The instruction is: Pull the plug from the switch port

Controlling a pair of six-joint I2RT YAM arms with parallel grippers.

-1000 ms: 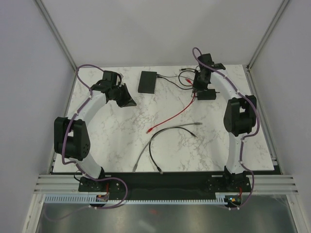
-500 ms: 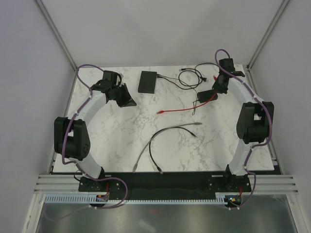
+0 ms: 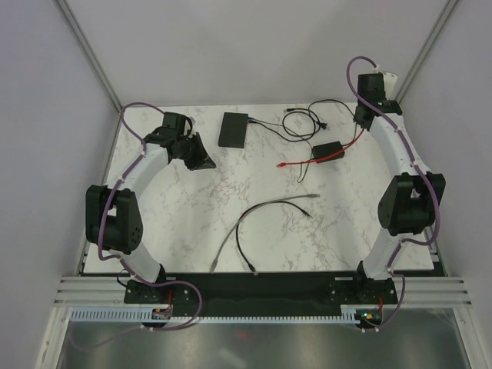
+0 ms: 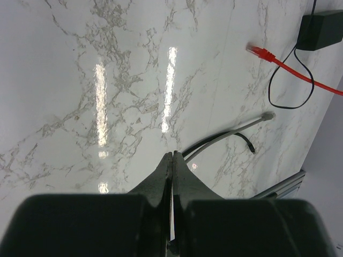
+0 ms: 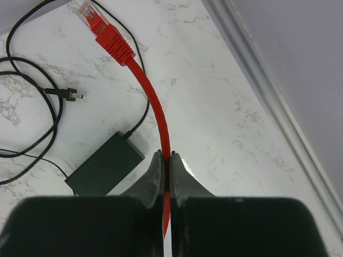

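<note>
The switch (image 3: pixel 233 129) is a flat black box lying at the back of the table, left of centre, with a thin black cord leaving its right side and no red cable in it. My right gripper (image 3: pixel 361 123) is raised near the back right corner and shut on the red cable (image 5: pixel 153 99). The cable's clear-tipped red plug (image 5: pixel 95 20) hangs free beyond my fingertips. The rest of the cable (image 3: pixel 330 158) trails to its other plug (image 3: pixel 281 164) on the table, which also shows in the left wrist view (image 4: pixel 259 52). My left gripper (image 3: pixel 204 160) is shut and empty, left of the switch.
A small black power adapter (image 3: pixel 327 149) with looped thin cords (image 3: pixel 301 123) lies under the red cable; it also shows in the right wrist view (image 5: pixel 104 165). A grey cable (image 3: pixel 265 207) and a black cable (image 3: pixel 240 238) lie mid-table. A metal frame rail (image 5: pixel 278 107) runs close on the right.
My right gripper has risen and moved back and right, dragging the red cable with it. The cable's trailing end slid from mid-table towards the adapter. The left arm has not moved.
</note>
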